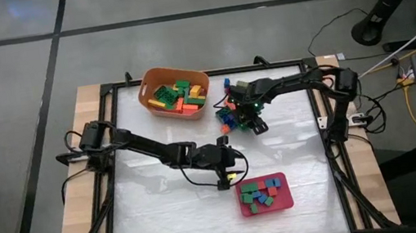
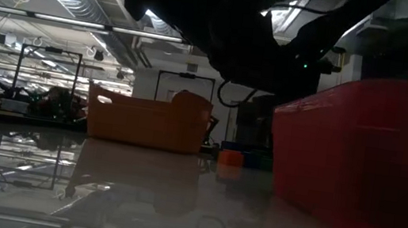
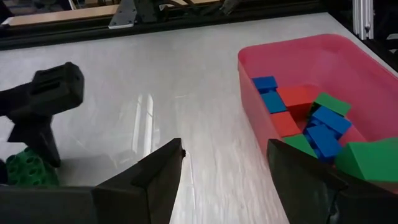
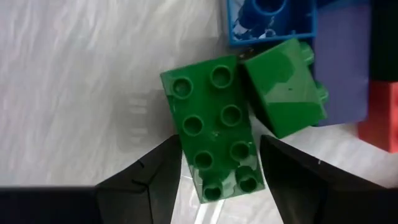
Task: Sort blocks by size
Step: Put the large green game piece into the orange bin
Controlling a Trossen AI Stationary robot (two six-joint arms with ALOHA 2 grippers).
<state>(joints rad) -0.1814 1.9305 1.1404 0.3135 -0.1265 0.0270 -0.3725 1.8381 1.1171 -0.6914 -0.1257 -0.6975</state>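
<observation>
- Right wrist view: the right claw (image 4: 221, 180) stands spread, its two fingers either side of the near end of a long green brick (image 4: 214, 134) lying studs-up on the white table (image 4: 74, 93); actual contact cannot be confirmed.
- Beside that brick lie a tilted small green brick (image 4: 283, 93), a blue brick (image 4: 270, 22) and a purple one (image 4: 345, 68), cut off by the edge.
- Left wrist view: the left claw (image 3: 224, 171) is spread and empty, just beside the pink tray (image 3: 292, 53) of small blue, red and green bricks.
- High view shows the orange tub (image 1: 174, 90) of long bricks and the loose pile (image 1: 228, 115) under the right arm.
- Low view: arms are dark silhouettes; tub and tray contents are hidden by their walls.
</observation>
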